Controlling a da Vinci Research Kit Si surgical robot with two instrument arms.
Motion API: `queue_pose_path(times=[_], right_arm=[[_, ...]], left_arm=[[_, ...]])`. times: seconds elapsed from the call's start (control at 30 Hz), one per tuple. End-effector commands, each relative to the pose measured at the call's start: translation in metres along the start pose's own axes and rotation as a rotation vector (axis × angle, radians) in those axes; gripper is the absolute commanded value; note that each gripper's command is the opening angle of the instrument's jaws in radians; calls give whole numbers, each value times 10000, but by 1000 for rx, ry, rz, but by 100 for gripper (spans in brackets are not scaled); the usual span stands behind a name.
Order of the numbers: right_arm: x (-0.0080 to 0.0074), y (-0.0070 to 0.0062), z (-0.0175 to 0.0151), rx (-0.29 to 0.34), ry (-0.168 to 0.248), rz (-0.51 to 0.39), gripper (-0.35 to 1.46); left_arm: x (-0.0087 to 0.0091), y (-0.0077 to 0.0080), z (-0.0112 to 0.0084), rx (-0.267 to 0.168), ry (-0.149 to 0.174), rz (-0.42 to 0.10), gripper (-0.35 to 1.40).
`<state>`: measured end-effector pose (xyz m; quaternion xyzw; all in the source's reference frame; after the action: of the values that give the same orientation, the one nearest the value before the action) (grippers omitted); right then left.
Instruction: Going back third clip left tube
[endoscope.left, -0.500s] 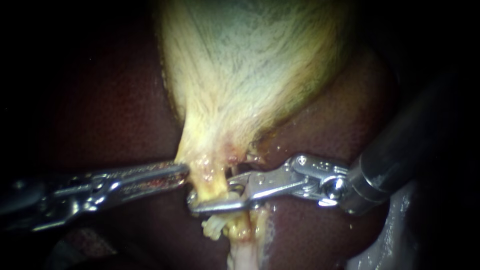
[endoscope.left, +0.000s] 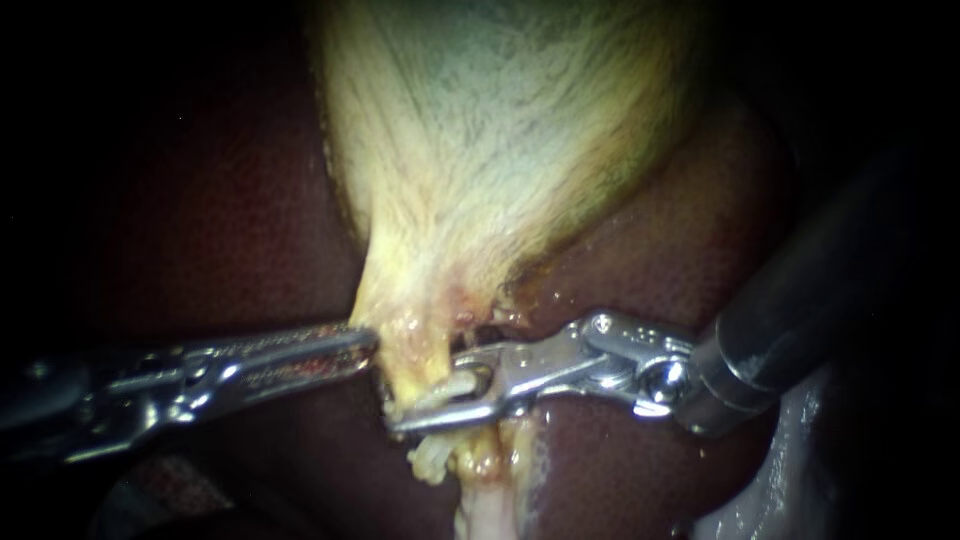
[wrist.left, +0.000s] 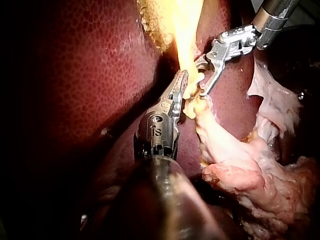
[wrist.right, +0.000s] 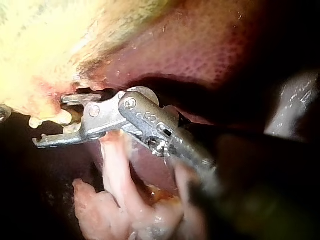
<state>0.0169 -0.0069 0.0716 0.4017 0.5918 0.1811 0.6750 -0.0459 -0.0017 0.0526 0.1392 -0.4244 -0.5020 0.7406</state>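
The gallbladder (endoscope.left: 500, 150) is a pale yellow, fibrous cone that narrows down over the dark red, finely mottled liver (endoscope.left: 200, 200). At its neck it thins into a waxy, lumpy tube (endoscope.left: 480, 495) with frayed knobs beside it.

My left instrument (endoscope.left: 368, 345) reaches in level, and its long serrated steel tool is clenched on the left edge of the neck. My right instrument (endoscope.left: 428, 388) has a shiny hinged tool on a dark round shaft. Its two slim jaws stand apart, released, one on either side of the tube just below the neck.

A small pale bar lies across the tube between them; I cannot tell if it is a clip. In the left wrist view, soft pink, ragged tissue (wrist.left: 250, 170) lies beside the tube.
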Motion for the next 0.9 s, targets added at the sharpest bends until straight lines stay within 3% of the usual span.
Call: queue_pose_path(times=[0.03, 0.3, 0.5, 0.67, 0.9], right_arm=[[0, 3, -2, -5, 3, 5, 51], [-6, 11, -23, -23, 6, -24, 54], [-10, -2, -52, -26, 6, -40, 55], [-5, -14, -87, -70, 15, -100, 58], [7, -23, -126, -147, -50, -201, 60]], left_arm=[[0, 0, 0, 0, 0, 0, 0], [0, 0, -1, 1, 0, 0, 0], [0, 1, -2, 1, 0, 0, 0], [1, 3, 0, 2, 0, 1, 0], [1, 8, 3, 3, 1, 1, 0]])
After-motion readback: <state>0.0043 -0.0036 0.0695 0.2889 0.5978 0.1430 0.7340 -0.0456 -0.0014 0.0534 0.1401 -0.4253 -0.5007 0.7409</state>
